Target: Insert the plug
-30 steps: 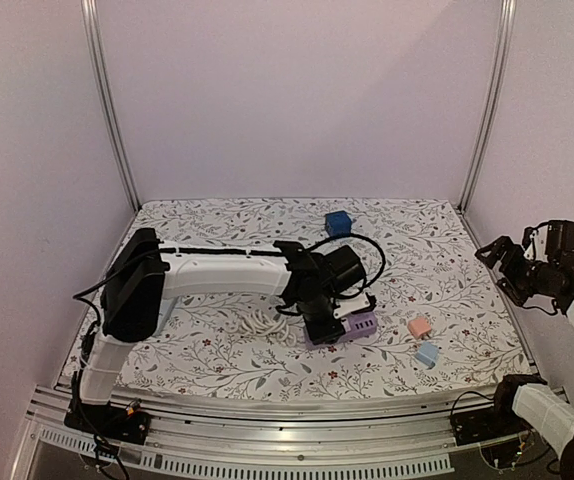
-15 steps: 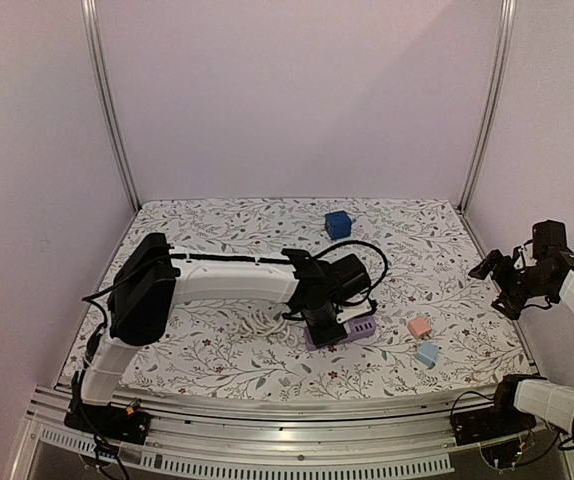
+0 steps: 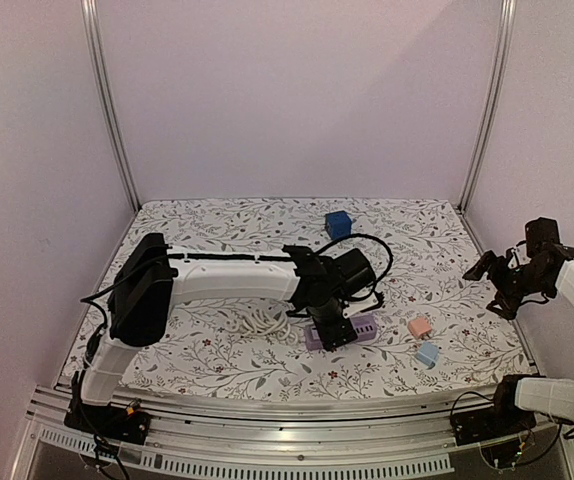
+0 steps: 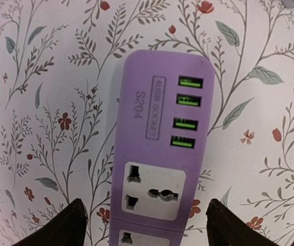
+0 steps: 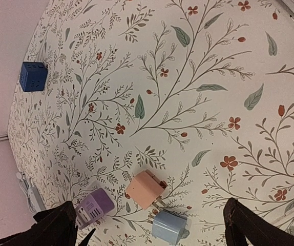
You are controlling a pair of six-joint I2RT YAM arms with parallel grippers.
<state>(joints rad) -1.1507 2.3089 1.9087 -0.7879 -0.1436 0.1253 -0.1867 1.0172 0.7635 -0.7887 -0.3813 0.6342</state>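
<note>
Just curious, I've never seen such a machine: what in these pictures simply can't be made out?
- Purple power strip: left wrist view, near end cut off by the bottom edge; top view, the left claw covers part.
- White cable: top view, partly under the left arm.
- Pink plug, light blue plug: right wrist view, pins too small to count.

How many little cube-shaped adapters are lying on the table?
3: a dark blue cube near the back edge, a pink cube right of the purple power strip, and a light blue cube close by it, nearer the arms. The left arm could hide others.
</note>
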